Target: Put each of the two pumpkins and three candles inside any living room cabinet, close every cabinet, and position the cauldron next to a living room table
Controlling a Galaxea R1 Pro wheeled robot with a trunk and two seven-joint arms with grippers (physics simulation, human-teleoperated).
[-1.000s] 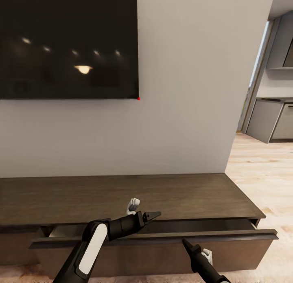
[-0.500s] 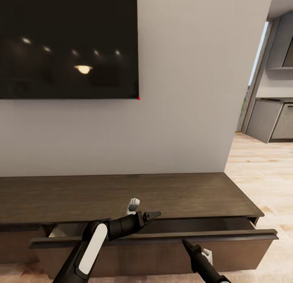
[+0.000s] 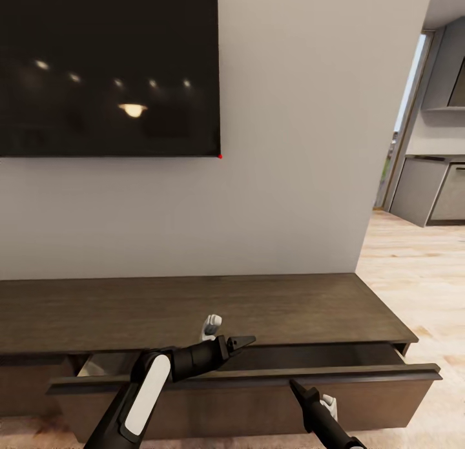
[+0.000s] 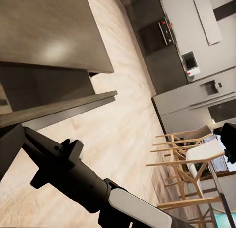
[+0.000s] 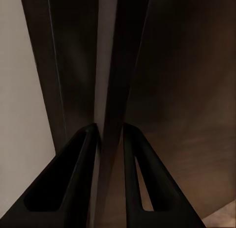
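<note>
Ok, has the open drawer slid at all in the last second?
Yes, slightly. In the head view the drawer front has moved slightly farther out from the cabinet top's front edge, and the right claw stays at its lip.

This is a home, seen from its living room. A large dark television (image 3: 106,68) hangs on a plain pale wall (image 3: 303,145) above the cabinet (image 3: 194,310), a long, low, dark brown wooden unit with one wide drawer (image 3: 258,384) pulled open. Light wood flooring (image 3: 420,281) runs to the right through an opening into a kitchen with grey cupboards (image 3: 429,190). The left wrist view shows that kitchen too, with a built-in oven (image 4: 158,36), grey fronts and pale wooden dining chairs (image 4: 189,154).
</note>
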